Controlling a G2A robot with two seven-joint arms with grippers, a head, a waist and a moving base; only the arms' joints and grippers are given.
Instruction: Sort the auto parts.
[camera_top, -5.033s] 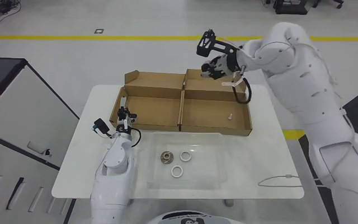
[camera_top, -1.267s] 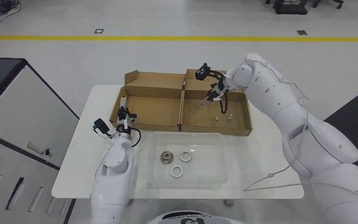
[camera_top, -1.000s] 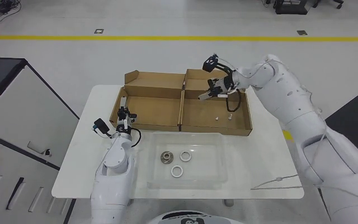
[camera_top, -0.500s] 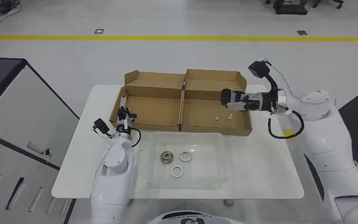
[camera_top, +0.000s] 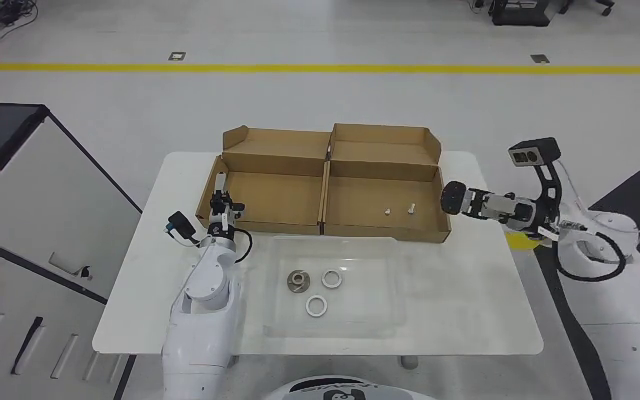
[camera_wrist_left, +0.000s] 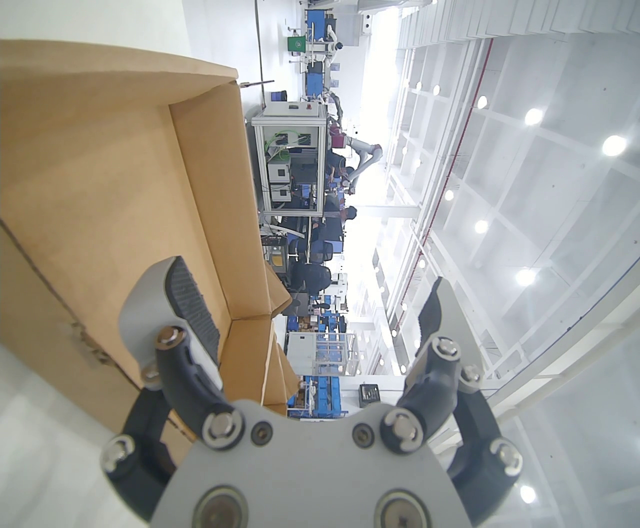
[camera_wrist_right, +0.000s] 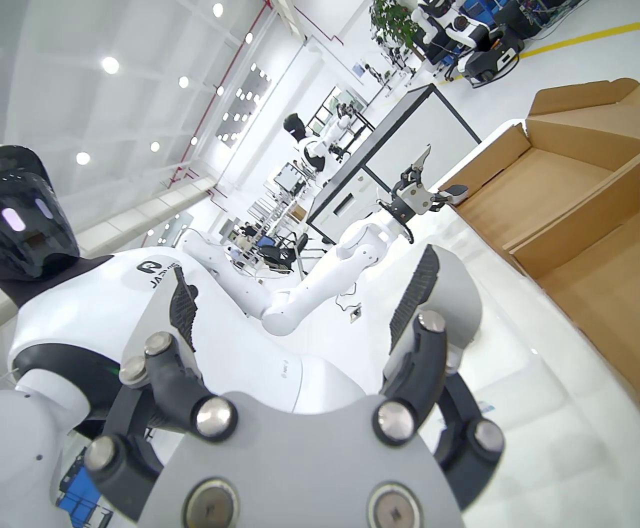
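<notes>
Standing on the white bench (camera_top: 130, 290), side by side with flaps up: left box (camera_top: 275, 195) and right box (camera_top: 370, 205), both cardboard. A clear tray (camera_top: 385, 300) sits in front of them, nearer the robot.

Right box: two small pale fasteners (camera_top: 387, 211) near its middle, close together and apart from the walls.

Tray: one grey metal hub (camera_top: 296, 282) and two white rings (camera_top: 318, 305). One ring is just beside the hub, the other nearer the robot. These look to be the parts not yet sorted.

Left pincer (camera_wrist_left: 306, 280): fingers spread, nothing between them, pointed forward, about level, just beside the left box's outer side wall.

Right pincer (camera_wrist_right: 305, 275): fingers spread, nothing held, above the bench off the right box's outer side, well apart from the tray.

Hazards, as judged:
- The rings are low and flat, so a pincer closing off-centre could skid one along the tray floor.
- The hub has a ring just beside it, and a grasp there may drag both.
- The tray wall is clear and easily clipped on the way down.
- The left pincer's nearness to the cardboard means a careless swing could shove the box.

In the way: the right box's front corner lies between the right pincer and the tray.

Around: a dark cabinet (camera_top: 50, 210) beside the bench; a yellow floor line (camera_top: 300, 67) beyond.
</notes>
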